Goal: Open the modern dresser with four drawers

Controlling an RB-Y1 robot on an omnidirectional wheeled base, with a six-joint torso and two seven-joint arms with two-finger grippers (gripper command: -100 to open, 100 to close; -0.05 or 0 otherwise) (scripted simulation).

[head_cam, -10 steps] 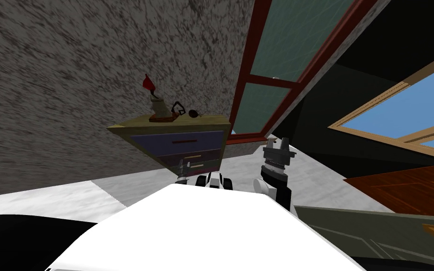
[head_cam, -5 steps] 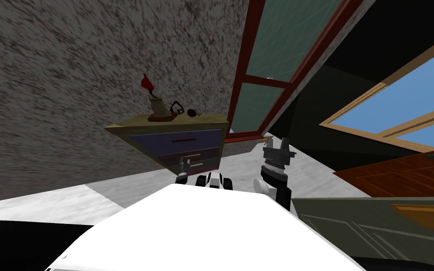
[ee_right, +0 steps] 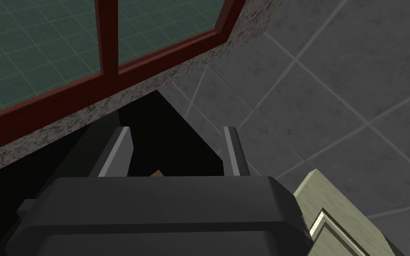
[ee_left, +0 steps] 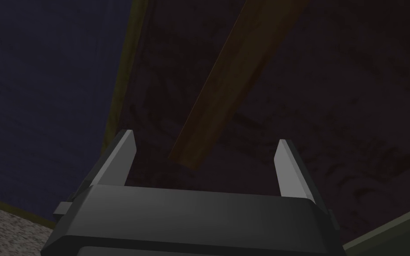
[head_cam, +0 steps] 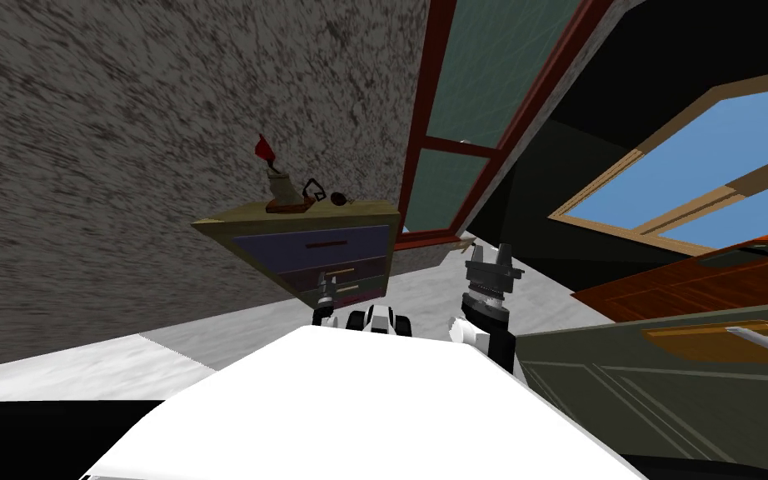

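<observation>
The left gripper [ee_left: 205, 136] is close up against the front of the dresser [head_cam: 291, 221], its two fingers [ee_left: 122, 155] spread wide and holding nothing. The near end of a long brown wooden handle [ee_left: 226, 84] shows in the gap between them with clear space on either side, so neither finger touches it. That handle sits on a dark brownish drawer front [ee_left: 333, 111], below the dresser's top drawer [head_cam: 291, 248], which is dark blue with a thin reddish handle. An olive strip of the dresser's frame [ee_left: 119, 89] parts the two fronts. The right gripper [head_cam: 491, 250] is raised off the dresser's right side, well apart from it, its fingers likewise released and empty. A grey-green panelled door [head_cam: 665, 392] stands further out on the dresser's right. The dresser stands on a pale grey floor [head_cam: 207, 342] with its back to a speckled grey wall [head_cam: 124, 125], and the drawer fronts that show look shut. On the dresser's olive top a pale vase [head_cam: 276, 190] holds a red flower [head_cam: 265, 150]. Just beside it lie a black looped thing [head_cam: 314, 192] and a small dark round thing [head_cam: 341, 198], both too small to name. Past the dresser's right corner a window [head_cam: 499, 67] with a dark red frame and greenish panes is set in the same wall.
</observation>
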